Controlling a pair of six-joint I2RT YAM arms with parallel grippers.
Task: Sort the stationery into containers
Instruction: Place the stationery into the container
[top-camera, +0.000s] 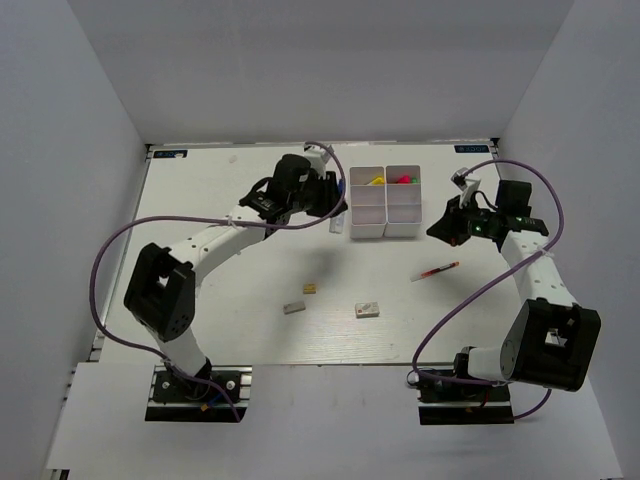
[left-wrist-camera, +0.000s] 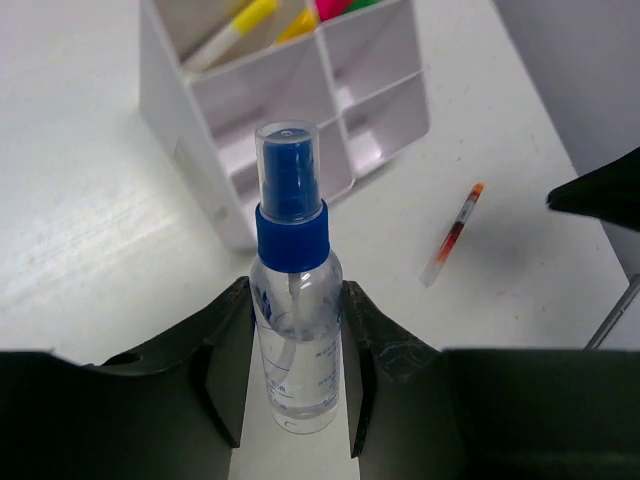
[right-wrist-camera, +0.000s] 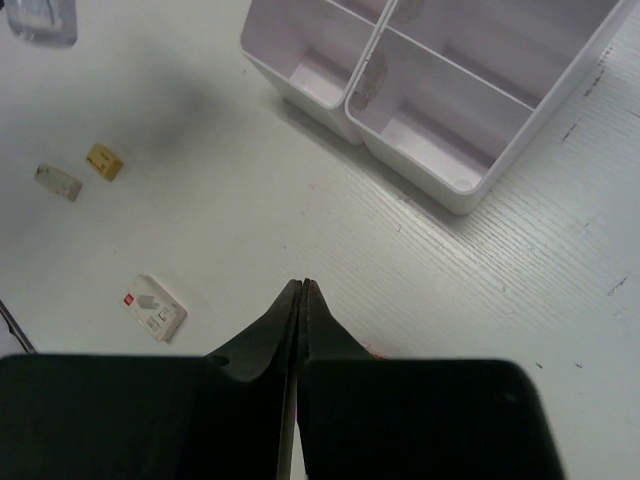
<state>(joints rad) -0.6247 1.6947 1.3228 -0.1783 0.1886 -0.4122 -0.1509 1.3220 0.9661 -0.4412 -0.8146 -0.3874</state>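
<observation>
My left gripper (left-wrist-camera: 297, 292) is shut on the blue-capped clear bottle (left-wrist-camera: 292, 330), one finger on each side of its body. It holds the bottle (top-camera: 338, 225) upright beside the near left corner of the white six-compartment tray (top-camera: 368, 232). Yellow-capped pens (left-wrist-camera: 236, 22) lie in a far compartment, and a green highlighter (top-camera: 405, 180) lies in the one beside it. The thin red pen (top-camera: 435, 270) lies on the table right of the tray. My right gripper (right-wrist-camera: 302, 286) is shut and empty, well above the table near the tray (right-wrist-camera: 455, 185) and the red pen.
A tan eraser (top-camera: 310, 288), a grey eraser (top-camera: 293, 308) and a white eraser (top-camera: 367, 309) lie on the near middle of the table. They also show in the right wrist view: tan (right-wrist-camera: 104, 161), grey (right-wrist-camera: 58, 181) and white (right-wrist-camera: 155, 307). White walls enclose the table.
</observation>
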